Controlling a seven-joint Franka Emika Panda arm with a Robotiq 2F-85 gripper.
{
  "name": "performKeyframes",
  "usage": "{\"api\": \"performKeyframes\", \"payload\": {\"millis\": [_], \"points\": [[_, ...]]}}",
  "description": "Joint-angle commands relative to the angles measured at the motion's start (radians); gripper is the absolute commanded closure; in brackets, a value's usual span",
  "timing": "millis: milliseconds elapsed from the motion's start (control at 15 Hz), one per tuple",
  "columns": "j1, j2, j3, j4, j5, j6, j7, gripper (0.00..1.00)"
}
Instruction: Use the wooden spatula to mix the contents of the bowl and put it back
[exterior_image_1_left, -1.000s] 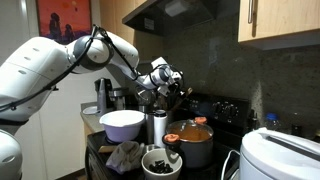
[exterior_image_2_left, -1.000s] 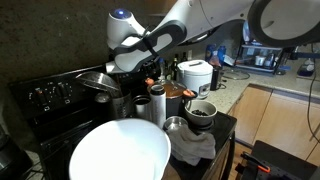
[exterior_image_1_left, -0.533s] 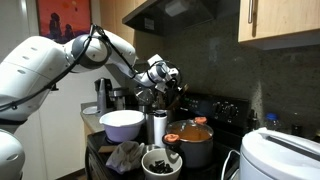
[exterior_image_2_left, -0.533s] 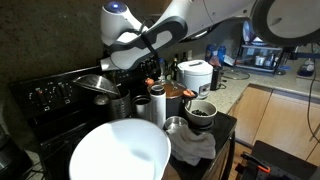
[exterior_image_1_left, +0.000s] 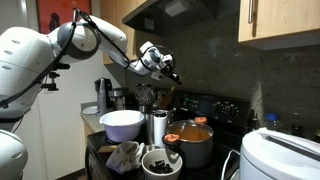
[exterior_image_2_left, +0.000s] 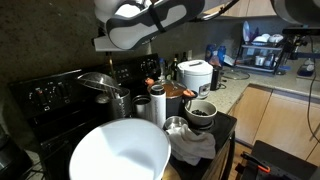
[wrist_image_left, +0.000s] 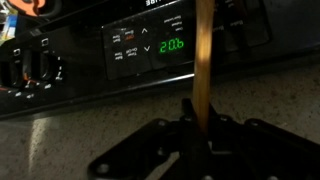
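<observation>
Wood, we judge, makes the slim light-brown spatula (wrist_image_left: 204, 60) light and stiff; our black two-finger gripper (wrist_image_left: 197, 128) pinches its handle before the black stove panel (wrist_image_left: 140, 50), well above the small white bowl of dark lumps (exterior_image_1_left: 160, 160).

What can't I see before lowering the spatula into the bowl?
Far end of the wooden spatula: cut off by wrist view's top edge.
Finger contact of the gripper: lost in shadow, wrist view.
Contents of the bowl: too small in both exterior views; outside wrist view.
</observation>
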Motion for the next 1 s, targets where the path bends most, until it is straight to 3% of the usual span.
{"api": "performKeyframes", "payload": {"millis": [0, 67, 400, 467, 933], "points": [[0.007, -0.126, 0.017, -0.075, -0.098, -0.088, 0.085, 0.97], [0.039, -0.152, -0.020, -0.087, -0.106, -0.109, 0.094, 0.97], [0.056, -0.287, -0.028, -0.146, -0.218, -0.277, 0.152, 0.97], [-0.026, -0.323, 0.069, -0.165, -0.260, -0.327, 0.168, 0.97], [-0.196, -0.554, 0.229, -0.436, -0.281, -0.509, 0.203, 0.97]]}}
